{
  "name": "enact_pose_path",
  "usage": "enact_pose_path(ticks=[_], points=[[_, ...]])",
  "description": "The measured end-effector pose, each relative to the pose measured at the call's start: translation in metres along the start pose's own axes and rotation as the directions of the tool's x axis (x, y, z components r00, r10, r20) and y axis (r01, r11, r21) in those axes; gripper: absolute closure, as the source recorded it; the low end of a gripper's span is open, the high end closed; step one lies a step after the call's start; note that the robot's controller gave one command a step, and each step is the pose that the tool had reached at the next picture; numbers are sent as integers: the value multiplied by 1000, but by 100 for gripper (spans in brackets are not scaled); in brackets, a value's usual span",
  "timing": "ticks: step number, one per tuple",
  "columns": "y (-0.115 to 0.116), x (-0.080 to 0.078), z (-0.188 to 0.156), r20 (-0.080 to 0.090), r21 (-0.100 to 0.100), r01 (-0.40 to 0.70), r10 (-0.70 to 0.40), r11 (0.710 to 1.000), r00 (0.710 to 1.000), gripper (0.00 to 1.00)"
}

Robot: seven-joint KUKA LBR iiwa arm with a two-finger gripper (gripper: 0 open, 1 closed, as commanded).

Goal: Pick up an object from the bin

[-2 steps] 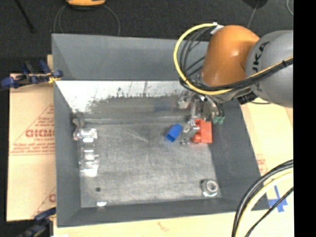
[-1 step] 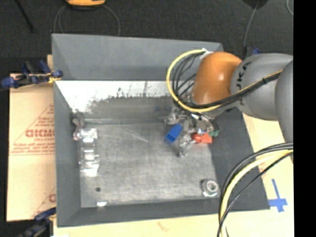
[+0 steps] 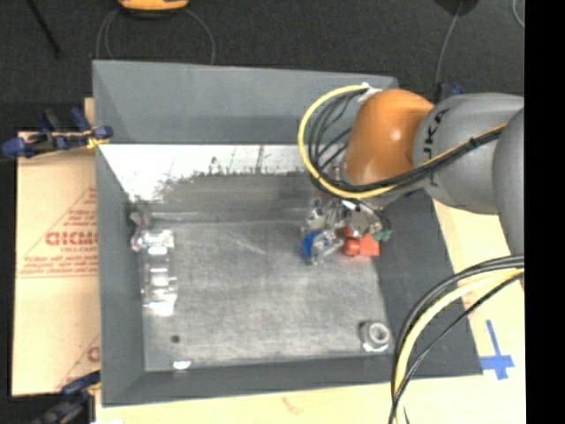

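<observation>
My gripper (image 3: 330, 223) hangs below the arm's orange cover, low over the right middle of the bin floor. Right under it lies a small cluster of things: a blue piece (image 3: 310, 247) on the left, a red block (image 3: 361, 246) on the right, and a small green bit (image 3: 381, 234) at the red block's upper edge. The gripper's metal parts overlap the cluster between the blue piece and the red block, so their touching parts are hidden.
A clear plastic thing (image 3: 155, 270) lies along the bin's left side. A small metal ring (image 3: 377, 334) sits in the front right corner, and a tiny white scrap (image 3: 181, 365) by the front left wall. The arm and its cables cover the bin's right rear.
</observation>
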State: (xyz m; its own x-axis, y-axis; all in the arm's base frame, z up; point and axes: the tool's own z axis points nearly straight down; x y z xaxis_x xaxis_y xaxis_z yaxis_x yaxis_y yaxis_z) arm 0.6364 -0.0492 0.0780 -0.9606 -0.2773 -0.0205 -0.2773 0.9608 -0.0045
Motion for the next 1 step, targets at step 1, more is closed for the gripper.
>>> enact_pose_path(ticks=[1], points=[[-15, -3, -185, -7, 2, 56, -56, 998, 998, 100]])
